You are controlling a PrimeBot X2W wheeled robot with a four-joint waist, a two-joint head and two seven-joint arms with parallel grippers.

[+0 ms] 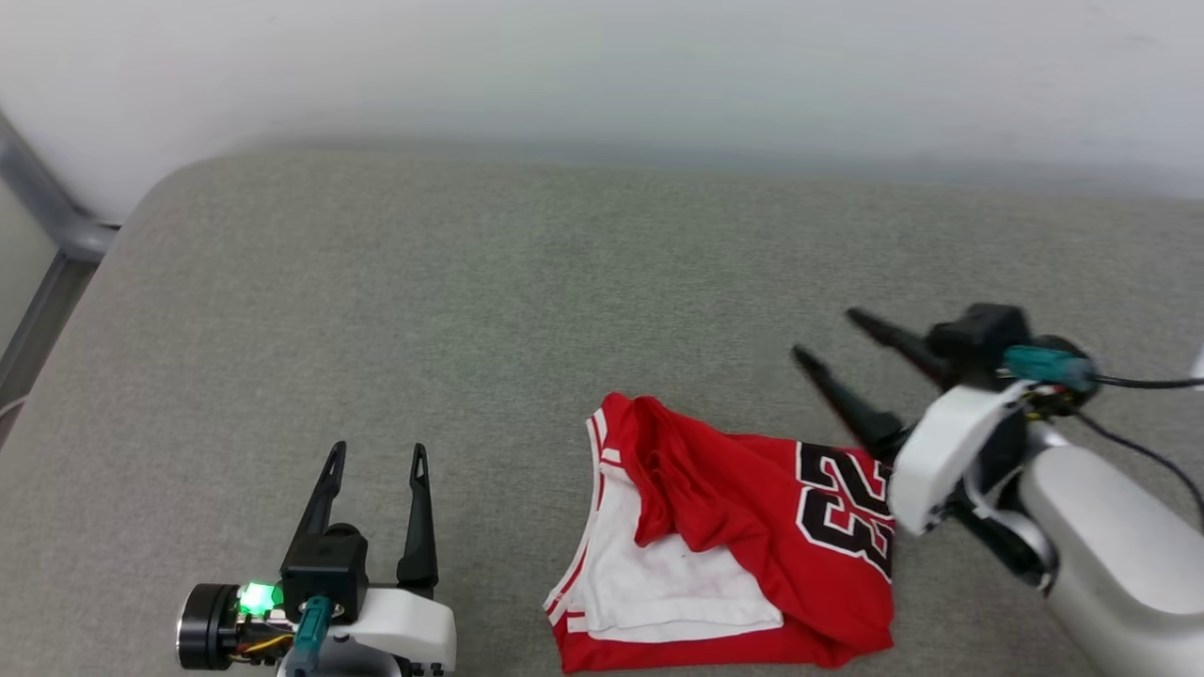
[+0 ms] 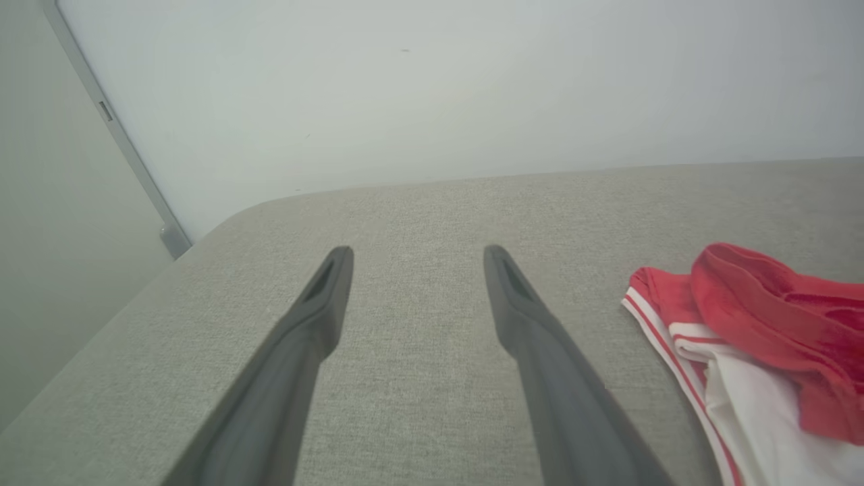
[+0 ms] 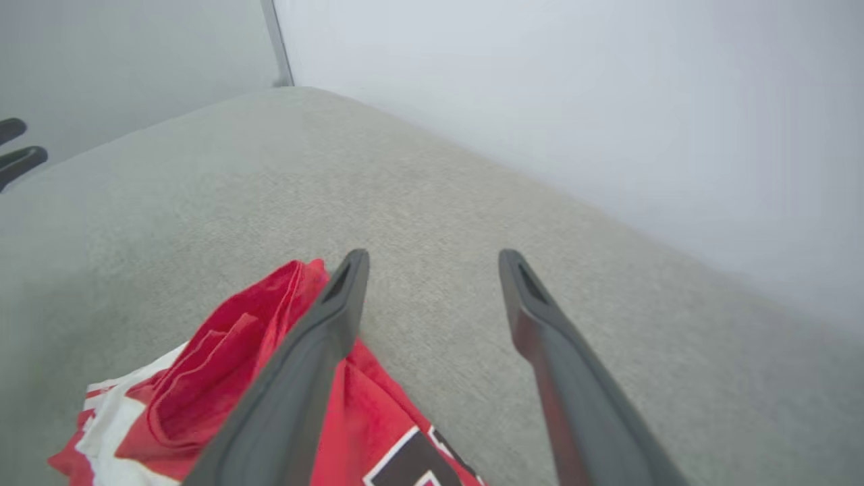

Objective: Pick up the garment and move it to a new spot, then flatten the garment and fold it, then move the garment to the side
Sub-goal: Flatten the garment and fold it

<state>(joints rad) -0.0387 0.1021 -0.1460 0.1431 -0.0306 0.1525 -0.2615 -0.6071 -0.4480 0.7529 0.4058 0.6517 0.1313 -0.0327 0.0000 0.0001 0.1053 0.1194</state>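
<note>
The garment (image 1: 743, 541), a red jersey with a white sleeve, striped trim and a black "23", lies crumpled and partly folded on the grey cushion at the lower middle right. My right gripper (image 1: 826, 337) hovers just above its right edge, open, fingers pointing up and left with nothing between them. In the right wrist view the garment (image 3: 229, 378) lies below my right gripper (image 3: 432, 260), partly under the left finger. My left gripper (image 1: 378, 455) stands open at the lower left, well apart from the cloth. The left wrist view has my left gripper (image 2: 412, 255) open and the garment (image 2: 763, 337) at the right edge.
The grey cushioned surface (image 1: 470, 310) stretches wide to the back and left. A pale wall (image 1: 602, 66) rises behind it. A grey metal frame (image 1: 47, 244) stands at the far left edge, past the cushion's rounded corner.
</note>
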